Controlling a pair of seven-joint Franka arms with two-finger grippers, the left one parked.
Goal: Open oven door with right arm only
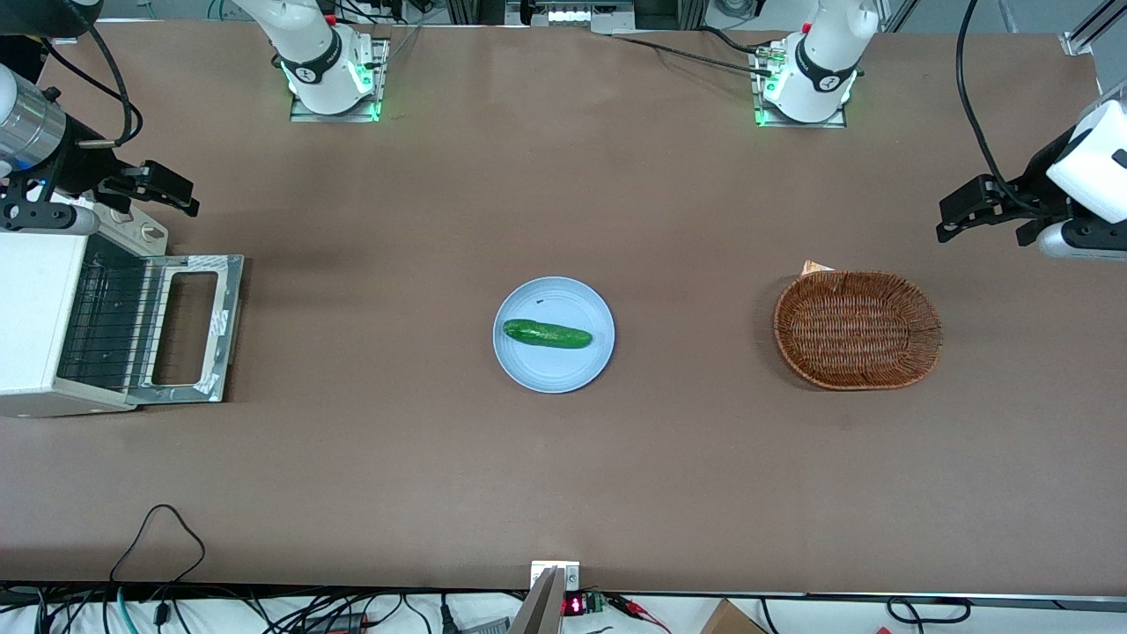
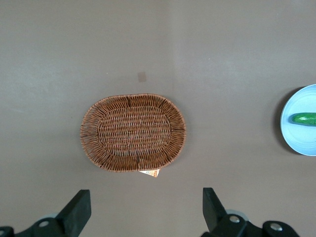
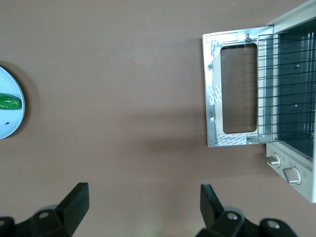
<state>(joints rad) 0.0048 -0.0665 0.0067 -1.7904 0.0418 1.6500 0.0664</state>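
The oven door (image 1: pixel 189 328) lies swung fully down, flat on the table in front of the white toaster oven (image 1: pixel 40 321), with the wire rack showing inside. It also shows in the right wrist view (image 3: pixel 233 95), lying open. My right gripper (image 1: pixel 163 187) is open and empty. It hangs high above the table, farther from the front camera than the door and clear of it. In the right wrist view its fingers (image 3: pixel 74 202) stand wide apart over bare table.
A pale blue plate (image 1: pixel 519 365) with a green cucumber (image 1: pixel 547 334) sits mid-table. A wicker basket (image 1: pixel 857 328) stands toward the parked arm's end. The oven's knobs (image 3: pixel 285 168) show beside the door hinge.
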